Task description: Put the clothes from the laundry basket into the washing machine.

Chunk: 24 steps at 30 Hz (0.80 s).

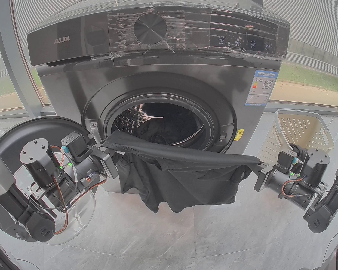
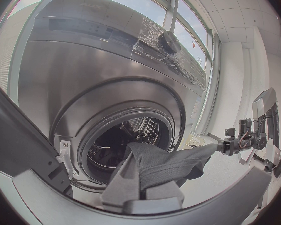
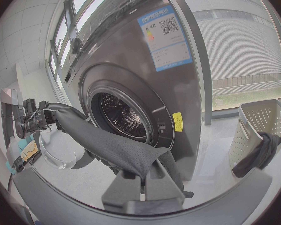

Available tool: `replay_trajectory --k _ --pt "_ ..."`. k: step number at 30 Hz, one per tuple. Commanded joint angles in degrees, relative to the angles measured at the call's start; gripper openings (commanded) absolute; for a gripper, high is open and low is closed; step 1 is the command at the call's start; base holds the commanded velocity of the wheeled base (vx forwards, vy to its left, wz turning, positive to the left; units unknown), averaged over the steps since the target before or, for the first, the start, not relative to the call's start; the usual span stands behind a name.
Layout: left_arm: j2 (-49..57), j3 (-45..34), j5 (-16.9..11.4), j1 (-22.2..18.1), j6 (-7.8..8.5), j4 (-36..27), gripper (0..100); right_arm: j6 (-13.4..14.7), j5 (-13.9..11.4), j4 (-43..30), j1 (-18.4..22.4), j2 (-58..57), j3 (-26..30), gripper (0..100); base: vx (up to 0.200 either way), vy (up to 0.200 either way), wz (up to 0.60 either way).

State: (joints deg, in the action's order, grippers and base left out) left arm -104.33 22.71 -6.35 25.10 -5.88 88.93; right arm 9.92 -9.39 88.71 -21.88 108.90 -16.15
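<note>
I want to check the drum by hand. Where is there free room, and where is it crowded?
Free: the upper half of the round drum opening, above the black garment stretched between left gripper and right gripper; the grey tiled floor beneath it. Crowded: the opening's lower rim; before the cream laundry basket.

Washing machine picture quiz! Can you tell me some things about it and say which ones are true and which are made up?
1. The washing machine has its door shut. False: the door is swung open.
2. The left gripper and right gripper each pinch an end of one black garment, stretched in front of the drum. True.
3. The laundry basket is empty. False: a dark cloth hangs over its rim.
4. Dark clothes already lie in the drum. True.
</note>
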Motion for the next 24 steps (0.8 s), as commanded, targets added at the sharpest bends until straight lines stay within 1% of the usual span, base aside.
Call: replay_trajectory --k 1,3,6,7,11,13,15,16,18,23,24 --pt "0.7 -0.39 -0.15 -0.67 -0.1 0.01 0 0.01 0.16 0.06 -0.09 -1.67 -1.16 0 0.0 0.0 0.0" --pt "0.53 -0.83 -0.15 -0.93 0.25 0.01 0 0.1 0.69 0.06 -0.27 -1.32 -2.22 0 0.0 0.0 0.0" --pt "1.23 -1.0 -0.06 -1.28 0.51 0.1 0 0.45 3.23 -0.03 -0.35 -1.23 -3.8 0 0.0 0.0 0.0" --pt "2.11 -0.83 -0.06 -1.46 0.6 0.01 0 0.98 4.2 -0.03 -0.27 -1.14 -4.41 0 0.0 0.0 0.0" --pt "3.16 -0.83 -0.15 -1.55 0.51 0.01 0 1.85 5.61 0.06 -0.27 -0.44 -5.47 0 0.0 0.0 0.0" --pt "3.08 -0.91 0.02 -1.63 0.6 0.01 0 2.03 6.75 0.06 -0.27 -0.44 -6.26 0 0.0 0.0 0.0" --pt "2.99 -0.91 0.02 -1.63 0.87 0.01 0 2.03 7.19 0.06 -0.27 -0.53 -6.52 0 0.0 0.0 0.0" --pt "3.08 -1.0 0.02 -2.16 1.48 0.01 0 2.12 7.72 -0.03 -0.27 -0.44 -6.87 0 0.0 0.0 0.0" --pt "3.34 -0.83 -0.06 -2.95 1.92 0.01 0 2.03 8.51 0.06 -0.35 -0.44 -7.67 0 0.0 0.0 0.0" --pt "4.4 -0.65 0.02 -2.95 2.18 0.01 0 1.85 10.97 -0.03 -1.15 -0.44 -8.98 0 0.0 0.0 0.0" --pt "4.48 -0.21 0.02 -3.13 2.62 0.01 0 1.68 11.5 -0.03 -1.32 -0.44 -9.51 0 0.0 0.0 0.0"
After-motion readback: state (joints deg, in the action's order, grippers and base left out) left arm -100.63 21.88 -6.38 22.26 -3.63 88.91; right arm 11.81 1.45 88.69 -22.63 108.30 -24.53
